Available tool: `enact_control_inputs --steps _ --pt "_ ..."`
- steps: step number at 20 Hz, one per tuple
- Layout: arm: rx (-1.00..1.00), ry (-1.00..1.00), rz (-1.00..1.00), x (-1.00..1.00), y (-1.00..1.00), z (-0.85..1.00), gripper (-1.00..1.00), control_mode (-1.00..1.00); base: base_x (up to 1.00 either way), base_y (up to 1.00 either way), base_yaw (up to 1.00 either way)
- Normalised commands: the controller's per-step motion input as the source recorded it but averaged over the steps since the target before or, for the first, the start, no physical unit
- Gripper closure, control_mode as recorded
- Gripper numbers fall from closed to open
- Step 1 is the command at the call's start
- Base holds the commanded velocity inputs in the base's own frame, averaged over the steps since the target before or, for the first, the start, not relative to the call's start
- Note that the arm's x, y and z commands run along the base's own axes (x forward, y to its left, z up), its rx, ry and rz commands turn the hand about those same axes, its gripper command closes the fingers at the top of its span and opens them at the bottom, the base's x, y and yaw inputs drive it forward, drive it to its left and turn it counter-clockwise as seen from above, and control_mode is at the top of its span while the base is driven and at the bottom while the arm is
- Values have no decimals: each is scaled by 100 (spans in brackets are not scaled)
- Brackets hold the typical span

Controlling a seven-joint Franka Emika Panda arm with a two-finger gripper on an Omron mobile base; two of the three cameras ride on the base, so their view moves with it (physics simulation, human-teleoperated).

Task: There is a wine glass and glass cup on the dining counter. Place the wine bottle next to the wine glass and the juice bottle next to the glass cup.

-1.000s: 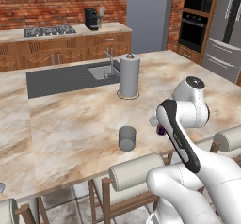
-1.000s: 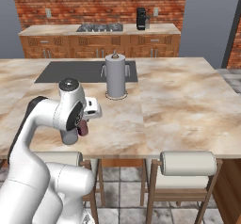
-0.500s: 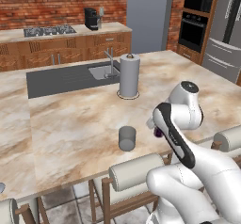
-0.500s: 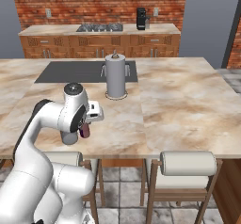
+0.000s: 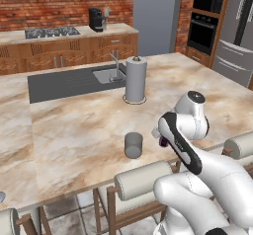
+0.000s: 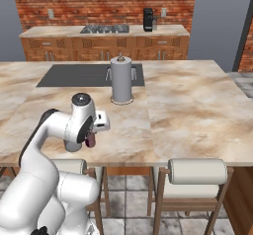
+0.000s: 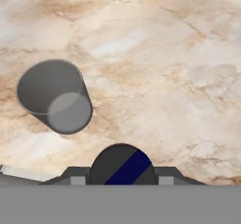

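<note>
I hold the small dark purple juice bottle [image 7: 121, 165] clamped between my gripper [image 7: 121, 178] jaws, above the beige marbled dining counter [image 5: 74, 130] near its front edge, so it can go down upright. The short grey translucent glass cup [image 7: 54, 96] stands just beside it, to my left; I judge this the right spot to lower it.

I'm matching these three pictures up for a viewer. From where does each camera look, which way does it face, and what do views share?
Left base view: behind the arm's left, facing forward and down over the counter; arm rises lower right.
Right base view: behind its right, same facing; arm lower left.
Hand view: on the hand, looking down at the cup; the gripper holds the juice bottle.
Shared: the base views both show the paper-towel roll.
</note>
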Motion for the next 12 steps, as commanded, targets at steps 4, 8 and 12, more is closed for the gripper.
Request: enact_control_inputs --steps 4,8,12 --pt "0 0 0 12 0 -24 100 -100 0 0 0" --pt "2 0 0 12 0 -24 100 -100 0 0 0" --pt "3 0 0 10 0 -25 100 -100 0 0 0"
